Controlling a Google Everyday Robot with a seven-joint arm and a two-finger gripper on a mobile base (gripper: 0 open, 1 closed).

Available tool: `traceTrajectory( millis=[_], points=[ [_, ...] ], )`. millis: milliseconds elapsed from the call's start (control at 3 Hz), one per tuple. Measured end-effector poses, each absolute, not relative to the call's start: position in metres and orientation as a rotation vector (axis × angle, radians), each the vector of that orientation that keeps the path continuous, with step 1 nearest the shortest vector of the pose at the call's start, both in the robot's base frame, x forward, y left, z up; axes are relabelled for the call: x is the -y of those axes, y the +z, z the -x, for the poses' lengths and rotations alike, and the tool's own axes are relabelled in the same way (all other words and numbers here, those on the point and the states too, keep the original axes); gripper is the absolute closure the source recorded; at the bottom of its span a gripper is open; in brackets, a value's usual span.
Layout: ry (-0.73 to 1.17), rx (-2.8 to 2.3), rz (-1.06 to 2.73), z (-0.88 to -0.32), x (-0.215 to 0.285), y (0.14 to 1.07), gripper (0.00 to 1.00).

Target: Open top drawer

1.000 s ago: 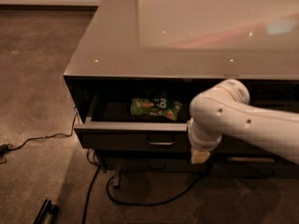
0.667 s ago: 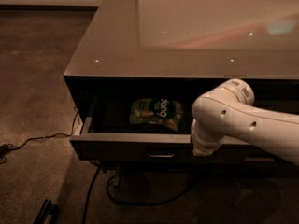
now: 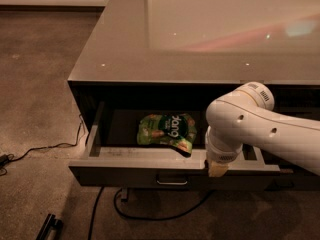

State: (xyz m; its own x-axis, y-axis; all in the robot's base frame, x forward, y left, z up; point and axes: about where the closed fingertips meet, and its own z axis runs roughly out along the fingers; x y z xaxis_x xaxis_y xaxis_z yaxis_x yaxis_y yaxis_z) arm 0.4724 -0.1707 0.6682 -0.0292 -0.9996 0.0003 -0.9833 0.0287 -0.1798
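Observation:
The top drawer stands pulled well out from under the glossy counter, its front facing me with a small metal pull at its centre. Its shallow interior is exposed, and a green snack bag lies inside it. My white arm reaches in from the right. The gripper hangs at the drawer's front edge, just right of the pull, with its tip showing below the wrist.
The glossy counter top overhangs the drawer. Black cables trail over the brown floor at left and loop under the drawer. A dark bar-shaped object lies at the bottom left.
The drawer has slid further out toward me, with the gripper moving along at its front edge. More of the green bag and the interior now shows.

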Motion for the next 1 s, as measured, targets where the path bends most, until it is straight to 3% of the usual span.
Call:
traceTrajectory(
  millis=[1000],
  points=[
    [-0.196,-2.159,2.097,-0.4724,0.1707,0.6682,0.19]
  ],
)
